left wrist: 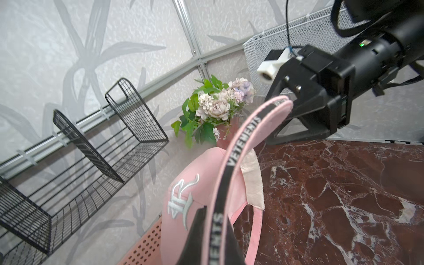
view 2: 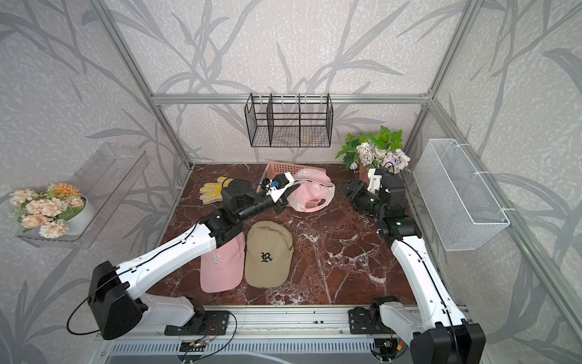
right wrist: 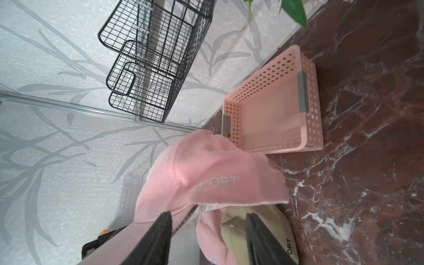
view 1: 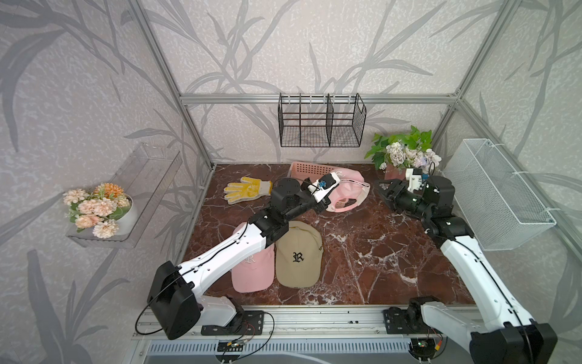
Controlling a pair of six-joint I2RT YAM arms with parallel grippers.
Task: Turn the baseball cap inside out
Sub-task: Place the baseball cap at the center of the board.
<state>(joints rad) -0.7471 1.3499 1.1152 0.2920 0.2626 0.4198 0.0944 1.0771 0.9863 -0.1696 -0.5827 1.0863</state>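
A pink baseball cap [view 1: 349,178] [view 2: 310,179] [left wrist: 183,183] [right wrist: 206,169] is held in the air above the rear of the red marble table [view 1: 378,252], just in front of a pink perforated basket [view 1: 307,170] [right wrist: 307,96]. Its lettered sweatband is pulled up and outward. The left gripper [left wrist: 214,220] is clamped tight on that band near the front of the crown. The right gripper [view 1: 385,186] [right wrist: 208,215] hangs just beside the band's far end with its jaws parted and nothing between them. From the left wrist view it is hard to say whether a jaw brushes the band's tip.

Two caps are on the table. Besides the gripped one, a second pink cap [view 1: 252,271] [view 2: 219,268] and one beige cap [view 1: 297,255] [view 2: 267,255] lie side by side near the front, touching, each crown up with an embroidered letter showing. The left arm crosses over the second pink cap. One yellow work glove [view 1: 247,189] [view 2: 211,189] lies flat at the rear left.

There are four containers. The pink basket shows only its own bare floor in the right wrist view. A divided black wire rack [view 1: 321,138] hangs on the back wall and a white mesh basket [view 1: 494,195] on the right wall. A clear shelf [view 1: 151,176] on the left wall carries one white pot of peach and orange flowers [view 1: 97,208]. One bouquet of pale flowers with green leaves [view 1: 403,151] stands in the rear right corner.
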